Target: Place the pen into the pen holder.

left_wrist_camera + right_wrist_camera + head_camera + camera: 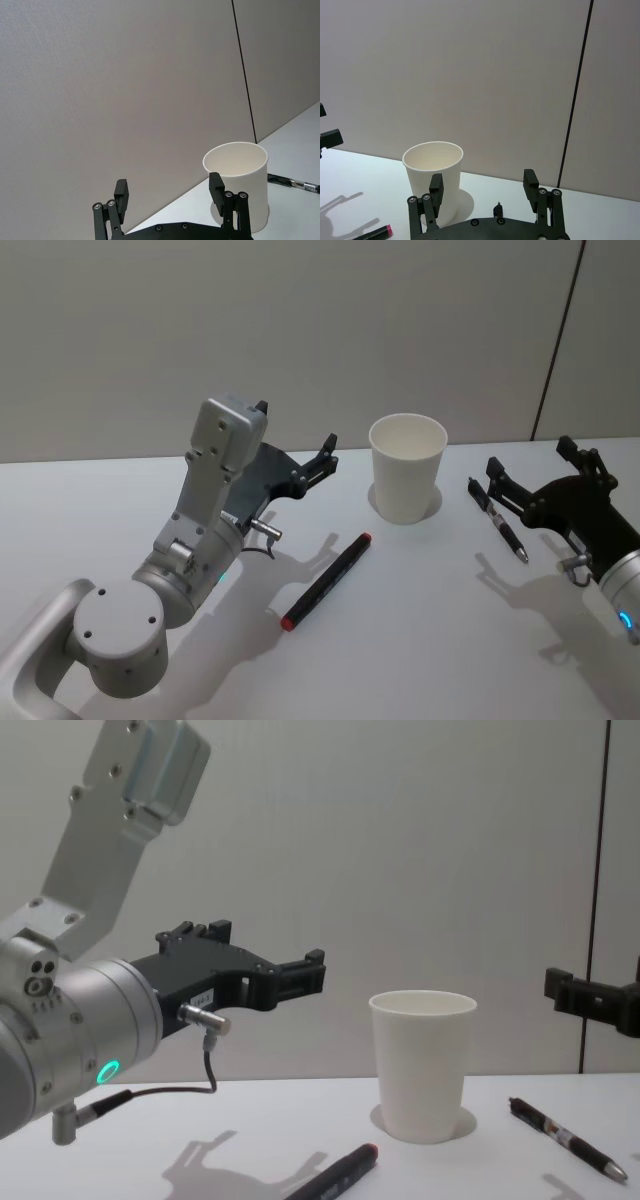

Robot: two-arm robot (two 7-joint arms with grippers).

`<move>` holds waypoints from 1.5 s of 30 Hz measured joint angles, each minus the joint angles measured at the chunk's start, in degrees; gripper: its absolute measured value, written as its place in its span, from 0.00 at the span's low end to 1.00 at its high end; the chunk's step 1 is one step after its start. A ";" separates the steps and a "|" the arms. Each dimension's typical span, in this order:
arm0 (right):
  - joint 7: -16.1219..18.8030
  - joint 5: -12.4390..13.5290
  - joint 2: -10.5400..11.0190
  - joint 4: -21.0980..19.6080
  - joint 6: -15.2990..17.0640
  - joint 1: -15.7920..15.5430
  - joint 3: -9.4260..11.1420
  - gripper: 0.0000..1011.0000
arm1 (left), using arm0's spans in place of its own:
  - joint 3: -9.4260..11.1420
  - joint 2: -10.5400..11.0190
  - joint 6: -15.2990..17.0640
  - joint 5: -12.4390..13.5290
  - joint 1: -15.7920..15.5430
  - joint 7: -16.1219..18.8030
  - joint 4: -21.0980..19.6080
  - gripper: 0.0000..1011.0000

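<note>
1. White and made of paper, the pen holder [407,480] is standing upright and empty on the pale table [420,660], towards the back, close to the grey wall [300,330].
2. The pen [497,519], a black ballpoint with a silver tip, is lying flat on the table just to the right of the cup, apart from it. Its tip is pointing towards the robot.
3. A black marker [325,582] with red ends is lying at an angle in front of the cup and a little to its left, well apart from the pen.
4. Nothing is lying between the pen and the cup. The marker is resting off to the side of that gap.
5. The right gripper [530,457] is hovering above the table on the far side of the pen from the cup. Its fingers are spread wide and holding nothing, and they are aiming at the back wall.
6. The left gripper [169,185] is hanging in the air to the left of the cup, raised above the marker. Its fingers are also spread and empty, with the elbow bent and the forearm angling up.
</note>
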 joint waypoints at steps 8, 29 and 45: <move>0.00 0.00 0.00 0.00 0.00 0.00 0.00 0.99 | 0.00 0.00 0.00 0.00 0.00 0.00 0.00 0.99; 0.00 0.00 0.00 0.00 0.00 0.00 0.00 0.99 | 0.00 0.00 0.00 0.00 0.00 0.00 0.00 0.99; 0.00 0.00 0.17 -0.04 -0.10 -0.18 0.14 0.99 | 0.00 0.00 0.00 0.00 0.00 0.00 0.00 0.99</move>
